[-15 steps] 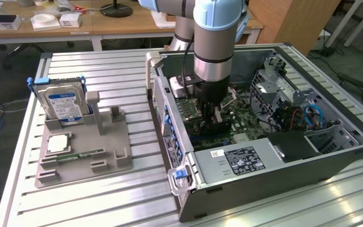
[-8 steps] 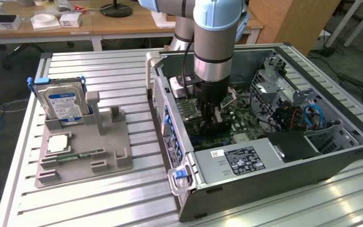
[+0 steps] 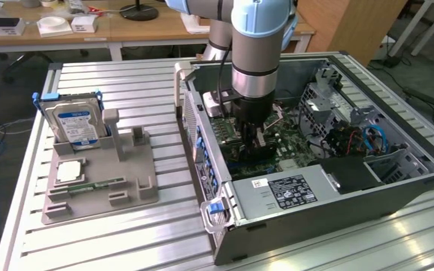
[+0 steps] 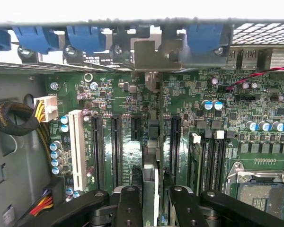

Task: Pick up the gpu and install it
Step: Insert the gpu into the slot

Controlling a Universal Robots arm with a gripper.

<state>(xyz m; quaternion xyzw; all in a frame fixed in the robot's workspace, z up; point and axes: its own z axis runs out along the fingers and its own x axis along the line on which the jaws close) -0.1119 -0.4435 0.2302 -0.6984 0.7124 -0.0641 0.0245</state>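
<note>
The gpu (image 4: pixel 150 163) shows edge-on in the wrist view as a thin upright card over the motherboard's (image 4: pixel 227 109) expansion slots. Its grey metal bracket (image 4: pixel 151 54) stands against the case's rear slot openings. My gripper (image 4: pixel 154 191) is shut on the card's upper edge, one black finger (image 4: pixel 128 205) on each side. In the exterior view the gripper (image 3: pixel 256 145) reaches straight down into the open computer case (image 3: pixel 315 195), with the dark gpu (image 3: pixel 261 153) under it, low over the board.
Black slots (image 4: pixel 116 146) and a white slot (image 4: pixel 77 146) flank the card, and blue latches (image 4: pixel 85 35) line the case's rear. On the exterior view's left, a grey fixture (image 3: pixel 130 195) holds a hard drive (image 3: pixel 74 121), a processor (image 3: pixel 68 171) and a green memory stick (image 3: pixel 96 185).
</note>
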